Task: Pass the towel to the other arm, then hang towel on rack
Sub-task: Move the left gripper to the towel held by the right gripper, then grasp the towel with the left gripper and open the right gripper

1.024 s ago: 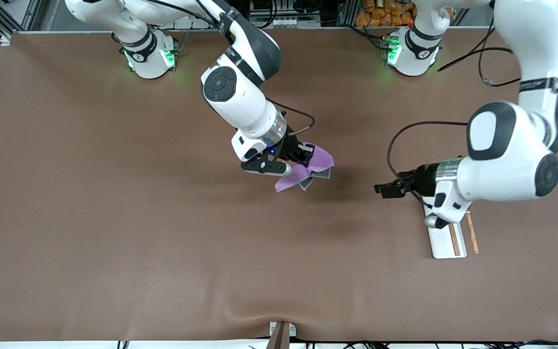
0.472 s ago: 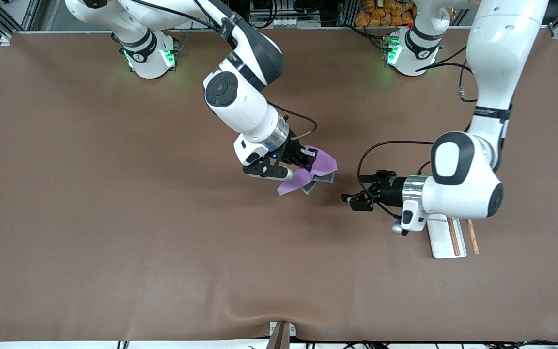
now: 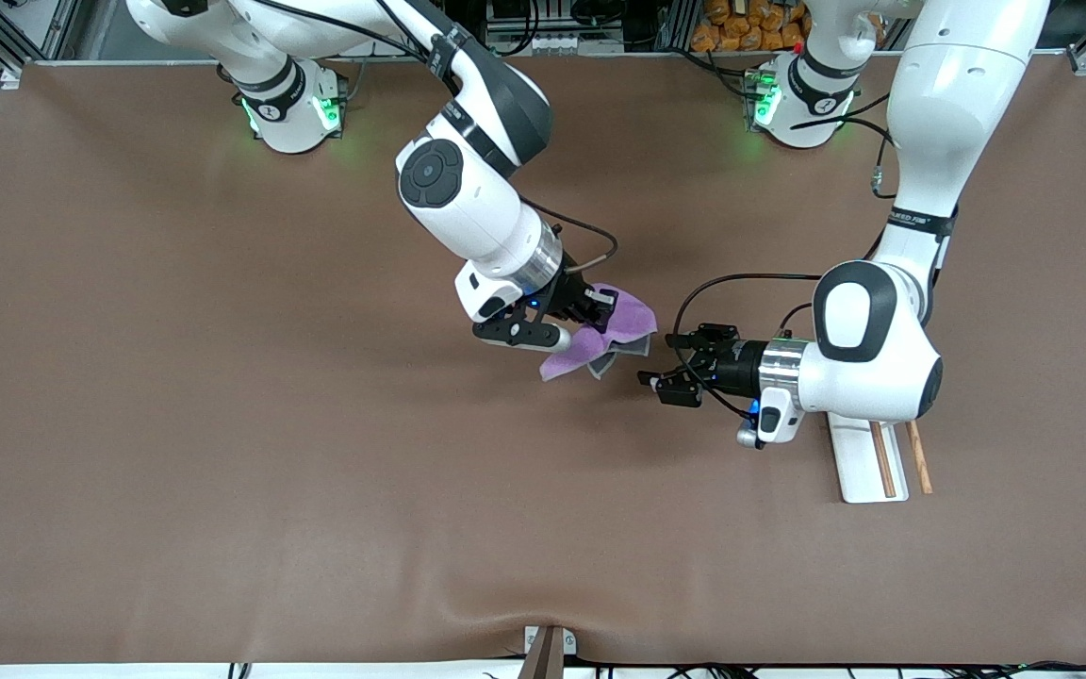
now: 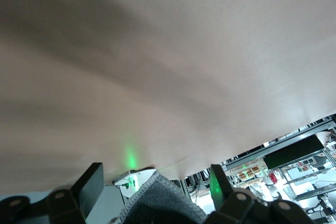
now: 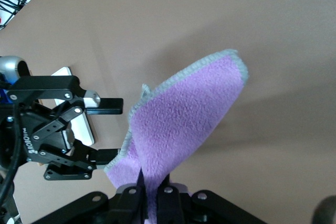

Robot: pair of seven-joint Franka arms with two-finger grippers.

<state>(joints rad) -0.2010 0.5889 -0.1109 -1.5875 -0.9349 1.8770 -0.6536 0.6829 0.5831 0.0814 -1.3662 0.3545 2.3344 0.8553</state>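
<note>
Right gripper [image 3: 600, 309] is clamped tight on the towel [image 3: 620, 325], up in the air over the middle of the table [image 3: 222, 424]. The lilac cloth hangs from the fingers, its grey underside showing at the lower edge.

Left gripper [image 3: 673, 368] is level with it, at about 4 o'clock from the towel in the front view, pointing at the cloth with its two fingers spread wide. In the left wrist view a grey towel edge [image 4: 157, 203] sits between the fingertips [image 4: 89, 182]; contact cannot be told. The right wrist view shows the spread fingers [image 5: 105, 106] just beside the cloth [image 5: 184, 124].

The rack [image 3: 868, 462] stands on the table toward the left arm's end, partly under the left wrist, two wooden rods on its white base.
</note>
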